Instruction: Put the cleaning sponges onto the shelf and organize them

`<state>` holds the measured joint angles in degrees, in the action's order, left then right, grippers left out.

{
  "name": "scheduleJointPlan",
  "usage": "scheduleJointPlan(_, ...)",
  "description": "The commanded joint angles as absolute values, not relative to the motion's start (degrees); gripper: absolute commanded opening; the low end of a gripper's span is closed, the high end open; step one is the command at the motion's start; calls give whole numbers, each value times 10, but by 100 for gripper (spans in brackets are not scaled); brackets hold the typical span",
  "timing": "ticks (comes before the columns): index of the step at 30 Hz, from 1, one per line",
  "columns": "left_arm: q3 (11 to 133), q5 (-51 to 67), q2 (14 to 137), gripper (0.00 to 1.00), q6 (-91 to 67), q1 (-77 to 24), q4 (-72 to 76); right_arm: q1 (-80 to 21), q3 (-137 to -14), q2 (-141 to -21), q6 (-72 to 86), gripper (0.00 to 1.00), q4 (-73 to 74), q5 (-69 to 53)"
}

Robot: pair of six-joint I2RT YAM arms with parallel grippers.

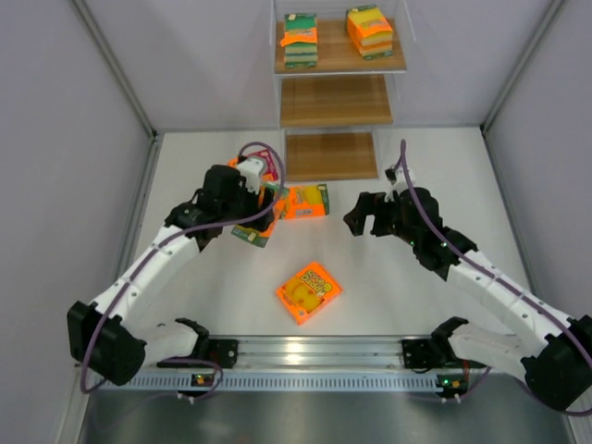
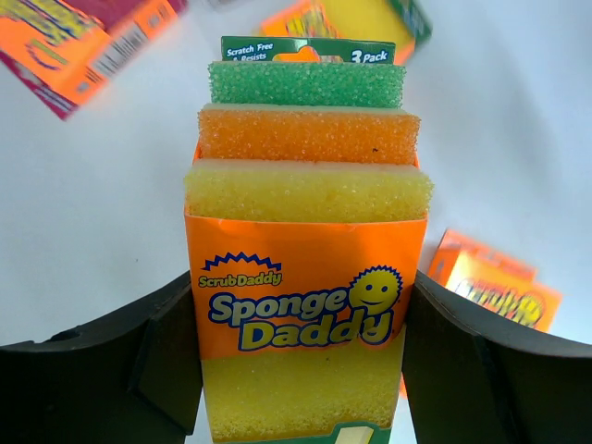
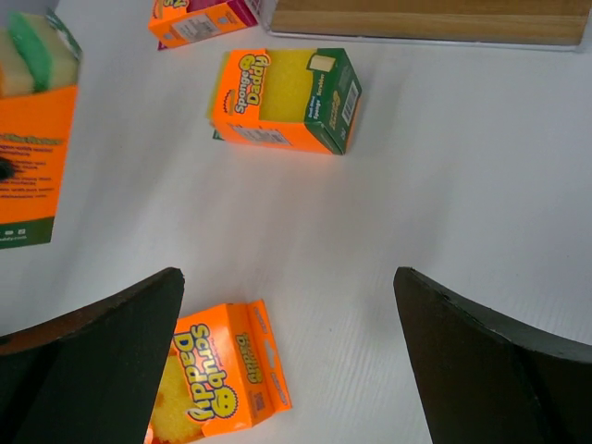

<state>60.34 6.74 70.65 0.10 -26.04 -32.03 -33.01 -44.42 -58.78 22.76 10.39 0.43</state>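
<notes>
My left gripper [image 1: 261,207] is shut on a yellow, orange and green sponge pack [image 2: 305,277], held well above the table; the same pack shows in the top view [image 1: 250,233] and at the left edge of the right wrist view [image 3: 32,139]. My right gripper [image 1: 363,215] is open and empty, its fingers [image 3: 111,342] wide apart over the table. An orange pack [image 1: 307,201] lies in front of the shelf [image 1: 336,100], another [image 1: 309,292] nearer the arms, and a pink-red one [image 2: 83,37] sits behind the left gripper. Two packs [image 1: 301,39] [image 1: 369,32] stand on the top tier.
The shelf's middle and bottom boards [image 1: 330,155] are bare. Grey walls close in the table on both sides. A metal rail [image 1: 314,351] runs along the near edge between the arm bases.
</notes>
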Motion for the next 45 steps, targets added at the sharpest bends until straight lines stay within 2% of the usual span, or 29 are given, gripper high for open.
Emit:
scheduleJointPlan(1, 625, -35, 660, 60, -196, -281, -246, -316, -479, -593, 267, 99, 95, 4)
scheduleJointPlan(5, 637, -180, 678, 60, -224, -362, -156, -316, -457, -594, 271, 99, -15, -93)
scheduleJointPlan(9, 677, -201, 729, 59, -188, -422, -111, -316, -480, -603, 253, 100, -56, -144)
scheduleJointPlan(12, 587, -133, 716, 59, -130, -486, 79, -316, -524, -593, 253, 100, 28, -37)
scheduleJointPlan(13, 520, -115, 701, 59, -119, -494, 124, -311, -533, -588, 254, 99, 55, -4)
scheduleJointPlan(16, 440, -89, 688, 59, -103, -509, 231, -268, -563, -576, 266, 99, 123, -40)
scheduleJointPlan(22, 422, -3, 681, 59, -42, -514, 249, -209, -565, -562, 265, 99, 130, -245)
scheduleJointPlan(27, 407, 140, 686, 61, 61, -513, 253, -209, -565, -574, 130, 99, 165, -391)
scheduleJointPlan(30, 394, 181, 676, 63, 98, -508, 251, -209, -581, -560, 19, 100, 206, -381)
scheduleJointPlan(33, 379, 200, 650, 63, 95, -492, 251, -208, -617, -567, 9, 99, 252, -325)
scheduleJointPlan(40, 372, 215, 633, 63, 105, -488, 251, -207, -596, -626, 187, 100, 191, -397)
scheduleJointPlan(43, 373, 217, 637, 63, 101, -488, 251, -207, -589, -631, 261, 90, 152, -395)
scheduleJointPlan(45, 369, 210, 633, 63, 104, -488, 251, -207, -585, -628, 272, 88, 148, -398)
